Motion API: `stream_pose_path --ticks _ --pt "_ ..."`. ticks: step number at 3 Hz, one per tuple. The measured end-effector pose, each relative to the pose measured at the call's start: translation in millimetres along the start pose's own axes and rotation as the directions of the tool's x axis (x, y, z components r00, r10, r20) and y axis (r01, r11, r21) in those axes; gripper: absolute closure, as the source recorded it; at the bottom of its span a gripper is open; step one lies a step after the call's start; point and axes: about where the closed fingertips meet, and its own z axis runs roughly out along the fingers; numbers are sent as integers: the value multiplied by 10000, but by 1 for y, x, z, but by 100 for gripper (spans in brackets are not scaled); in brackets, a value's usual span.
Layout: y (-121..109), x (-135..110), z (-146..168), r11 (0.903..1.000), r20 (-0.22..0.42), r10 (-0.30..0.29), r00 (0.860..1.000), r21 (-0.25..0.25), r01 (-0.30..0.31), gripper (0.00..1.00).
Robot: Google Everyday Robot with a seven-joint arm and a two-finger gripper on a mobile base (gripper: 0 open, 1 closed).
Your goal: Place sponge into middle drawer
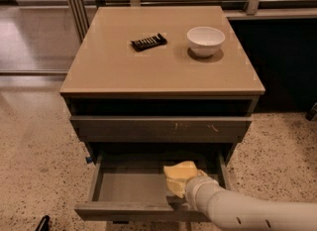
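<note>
The pale-yellow sponge is at the end of my white arm, low inside the open middle drawer, over the right part of its flat grey tray. My gripper reaches in from the lower right over the drawer's front edge and is shut on the sponge. Its fingers are mostly hidden behind the sponge. I cannot tell whether the sponge touches the tray.
Above the open drawer is a closed grey drawer front with pale scratch marks. On the tan cabinet top lie a black ribbed bar and a white bowl. Speckled floor surrounds the cabinet.
</note>
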Motion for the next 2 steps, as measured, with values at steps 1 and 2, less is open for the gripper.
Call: stream_pose_path --ticks 1,2 --pt "-3 20 28 9996 -239 216 9995 -148 -220 100" --pt "-7 39 63 9984 -729 421 9964 -352 -448 100"
